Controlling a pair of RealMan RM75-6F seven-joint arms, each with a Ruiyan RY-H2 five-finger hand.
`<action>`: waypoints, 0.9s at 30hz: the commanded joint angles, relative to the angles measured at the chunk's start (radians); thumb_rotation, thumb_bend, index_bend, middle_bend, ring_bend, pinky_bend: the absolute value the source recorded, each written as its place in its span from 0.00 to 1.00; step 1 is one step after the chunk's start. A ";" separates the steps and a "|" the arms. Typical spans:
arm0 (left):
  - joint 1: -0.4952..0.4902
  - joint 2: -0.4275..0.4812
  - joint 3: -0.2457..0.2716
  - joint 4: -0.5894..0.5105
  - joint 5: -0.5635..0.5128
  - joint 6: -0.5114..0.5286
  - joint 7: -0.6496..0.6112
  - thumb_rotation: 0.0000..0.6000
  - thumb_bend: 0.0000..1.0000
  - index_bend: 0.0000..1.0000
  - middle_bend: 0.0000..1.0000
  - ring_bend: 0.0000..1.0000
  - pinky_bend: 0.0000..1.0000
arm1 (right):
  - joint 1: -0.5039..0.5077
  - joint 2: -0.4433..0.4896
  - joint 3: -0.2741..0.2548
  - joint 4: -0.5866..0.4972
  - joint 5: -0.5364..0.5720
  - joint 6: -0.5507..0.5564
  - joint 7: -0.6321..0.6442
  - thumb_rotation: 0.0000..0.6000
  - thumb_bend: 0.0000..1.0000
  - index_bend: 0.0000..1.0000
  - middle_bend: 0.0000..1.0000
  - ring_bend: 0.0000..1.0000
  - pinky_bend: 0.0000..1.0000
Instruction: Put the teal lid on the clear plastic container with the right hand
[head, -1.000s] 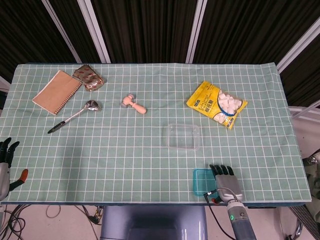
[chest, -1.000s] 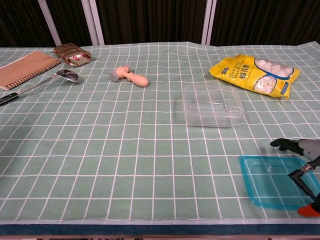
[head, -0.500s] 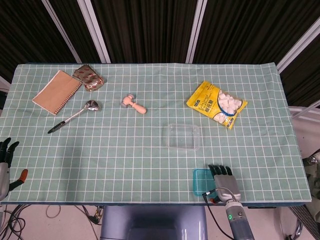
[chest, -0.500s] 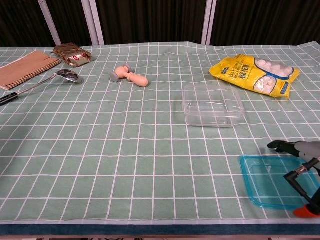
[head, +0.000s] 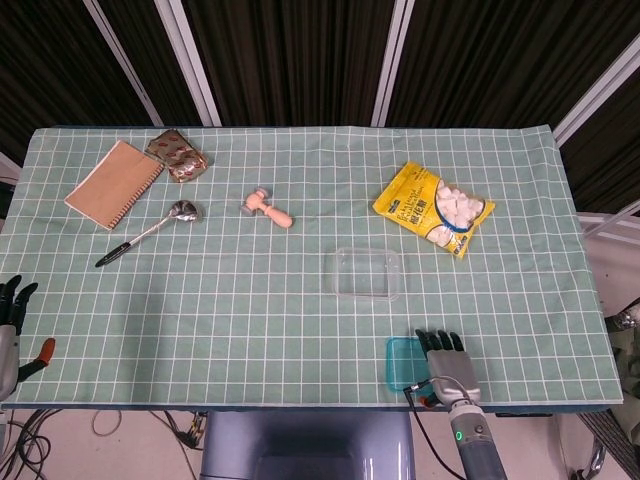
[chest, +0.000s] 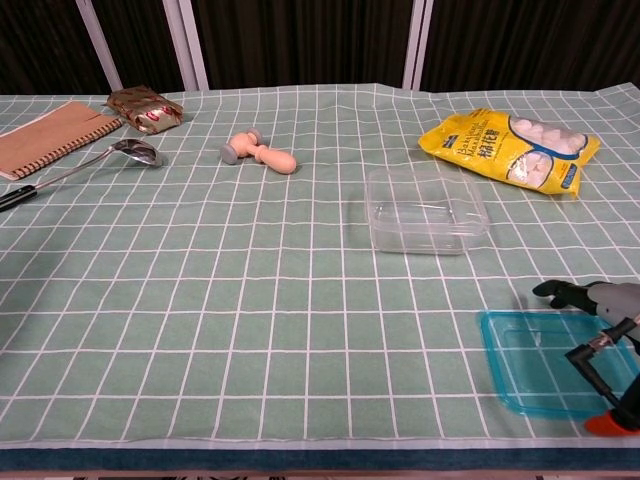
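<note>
Head view: robot's right hand (head: 444, 356) rests over the flat teal plastic lid (head: 402, 362), grip unclear; thin, light, slippery, it seems best pinched at an edge.

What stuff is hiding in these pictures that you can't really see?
- Right hand, head view: it covers the right part of the teal lid, so whether it touches the lid is unclear.
- Right hand, chest view: cut off by the right edge.
- Left hand, head view: cut off by the left edge.
- Yellow bag: print too small to read.
</note>
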 joint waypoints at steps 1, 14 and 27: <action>0.000 0.001 0.000 0.000 -0.001 -0.001 0.001 1.00 0.31 0.10 0.00 0.00 0.00 | -0.001 0.001 -0.001 -0.001 0.001 -0.002 0.001 1.00 0.13 0.00 0.15 0.00 0.00; 0.000 -0.001 -0.001 -0.002 -0.004 0.001 0.007 1.00 0.31 0.11 0.00 0.00 0.00 | -0.002 -0.005 -0.001 0.001 0.000 -0.006 0.001 1.00 0.13 0.00 0.16 0.00 0.00; -0.001 -0.001 -0.001 -0.002 -0.006 0.001 0.008 1.00 0.31 0.11 0.00 0.00 0.00 | 0.000 -0.019 0.007 0.015 0.004 -0.012 0.004 1.00 0.13 0.00 0.16 0.00 0.00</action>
